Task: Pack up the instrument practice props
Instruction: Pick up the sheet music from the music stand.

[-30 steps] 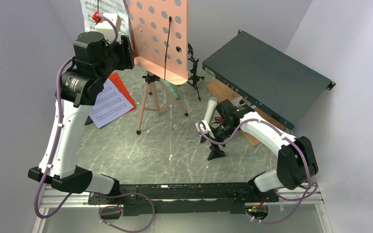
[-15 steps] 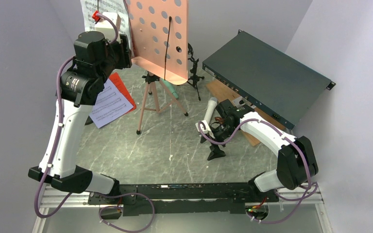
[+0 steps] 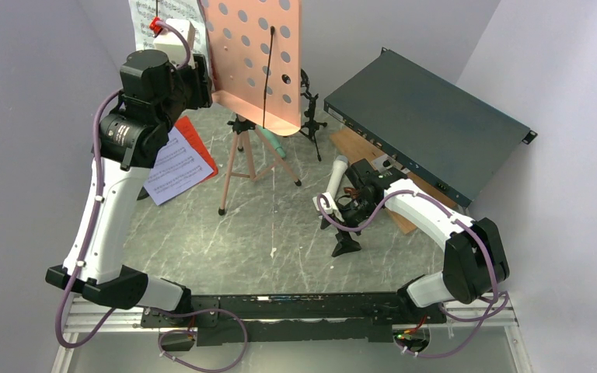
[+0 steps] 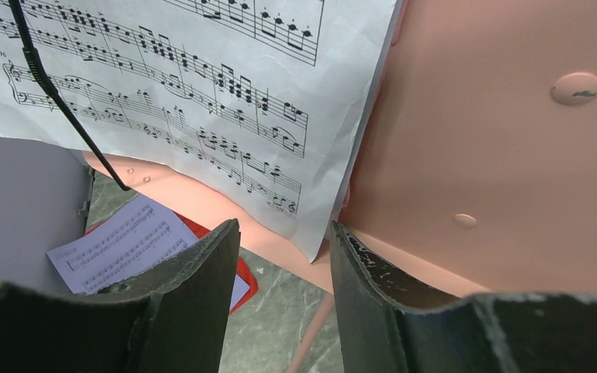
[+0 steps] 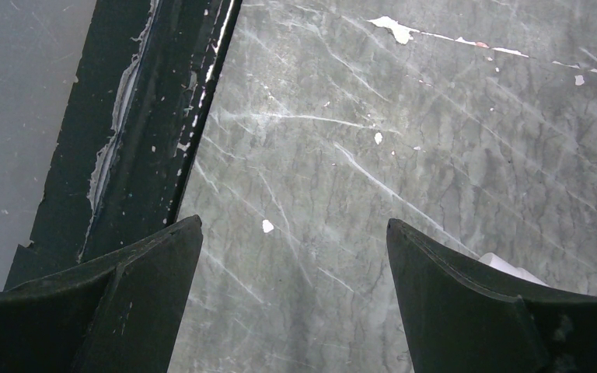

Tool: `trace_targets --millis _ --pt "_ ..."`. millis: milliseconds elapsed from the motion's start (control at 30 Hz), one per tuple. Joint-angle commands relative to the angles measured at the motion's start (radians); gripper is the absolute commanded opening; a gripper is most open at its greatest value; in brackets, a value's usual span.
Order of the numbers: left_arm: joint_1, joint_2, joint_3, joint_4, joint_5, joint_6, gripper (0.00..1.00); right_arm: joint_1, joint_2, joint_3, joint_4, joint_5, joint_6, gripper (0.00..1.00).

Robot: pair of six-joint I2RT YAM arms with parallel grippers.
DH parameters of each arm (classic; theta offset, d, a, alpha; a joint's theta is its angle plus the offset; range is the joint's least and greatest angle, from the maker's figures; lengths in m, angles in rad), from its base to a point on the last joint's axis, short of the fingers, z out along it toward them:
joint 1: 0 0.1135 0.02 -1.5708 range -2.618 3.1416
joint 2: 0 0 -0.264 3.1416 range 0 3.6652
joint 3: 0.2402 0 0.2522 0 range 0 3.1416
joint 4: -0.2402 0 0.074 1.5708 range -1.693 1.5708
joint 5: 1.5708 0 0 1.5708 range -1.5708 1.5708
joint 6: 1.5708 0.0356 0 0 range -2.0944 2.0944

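The pink perforated music tripod (image 3: pixel 256 62) stands at the back, with a white sheet-music page (image 3: pixel 144 15) on its near face. My left gripper (image 3: pixel 206 84) is raised at the desk's left edge. Its jaws are open, and the white page's (image 4: pixel 202 78) lower corner and the pink desk's lip (image 4: pixel 497 155) sit just past the fingertips (image 4: pixel 229 233). A lavender page (image 3: pixel 175 163) lies on a red page (image 3: pixel 200 145). The green microphone (image 3: pixel 277 145) lies behind the tripod legs. The white microphone (image 3: pixel 336 175) and a black mount (image 3: pixel 347 242) are by my open, empty right gripper (image 3: pixel 336 217).
A second black mount (image 3: pixel 308 109) stands behind the tripod. The large dark green box (image 3: pixel 427 124) lies at the back right on a brown board (image 3: pixel 350 144). A black rail (image 5: pixel 155 101) runs along the table's near edge. Grey walls close in on both sides.
The left gripper's jaws have narrowed a touch at the stand's left edge. The right arm has stayed still.
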State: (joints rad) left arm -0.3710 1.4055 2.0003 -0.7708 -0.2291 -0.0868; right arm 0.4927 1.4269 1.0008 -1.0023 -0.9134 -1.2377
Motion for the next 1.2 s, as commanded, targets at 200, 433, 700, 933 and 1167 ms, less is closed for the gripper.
trace_targets --millis 200,433,700,933,1167 --pt "-0.006 0.009 -0.001 0.058 -0.037 0.053 0.47 0.004 -0.005 0.028 -0.01 -0.015 -0.018 0.91" --pt "-0.007 0.018 -0.013 0.068 0.012 0.066 0.5 0.005 -0.004 0.026 -0.01 -0.015 -0.018 0.91" --pt "-0.014 -0.005 -0.072 0.141 -0.047 0.145 0.48 0.004 -0.004 0.028 -0.016 -0.016 -0.02 0.91" --pt "-0.022 -0.039 -0.159 0.242 -0.121 0.209 0.4 0.004 -0.003 0.028 -0.016 -0.018 -0.021 0.91" --pt "-0.024 -0.071 -0.204 0.313 -0.124 0.22 0.29 0.004 -0.001 0.029 -0.016 -0.019 -0.02 0.91"
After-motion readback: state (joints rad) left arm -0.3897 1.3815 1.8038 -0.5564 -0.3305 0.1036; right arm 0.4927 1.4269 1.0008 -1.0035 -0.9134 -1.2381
